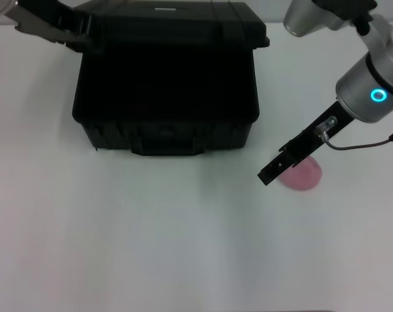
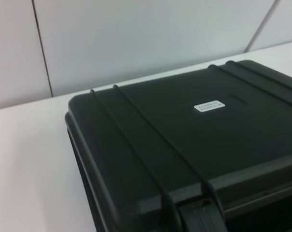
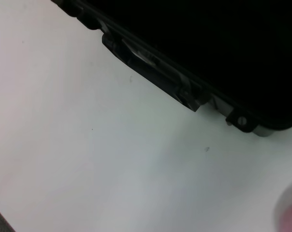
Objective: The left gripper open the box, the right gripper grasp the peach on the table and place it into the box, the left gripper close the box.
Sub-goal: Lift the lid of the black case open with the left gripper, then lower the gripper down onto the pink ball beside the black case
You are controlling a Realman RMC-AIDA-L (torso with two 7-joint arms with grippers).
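Peach (image 1: 306, 173): small, round, matte pink, on white worktop (image 1: 183, 240), right tool (image 1: 279, 166) over it, finger state unclear. Box (image 1: 165, 84): black ribbed plastic, lid raised; left tool (image 1: 60, 29) at lid's corner, finger state unclear.

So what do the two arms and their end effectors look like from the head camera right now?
The right arm is silver-grey with a glowing blue ring. Its right end effector is a slim, long black bar with a thin dark cable looping off its side. Of the left arm, only a black left end effector with pale metallic edges shows at the frame's corner; no ring is visible on it.
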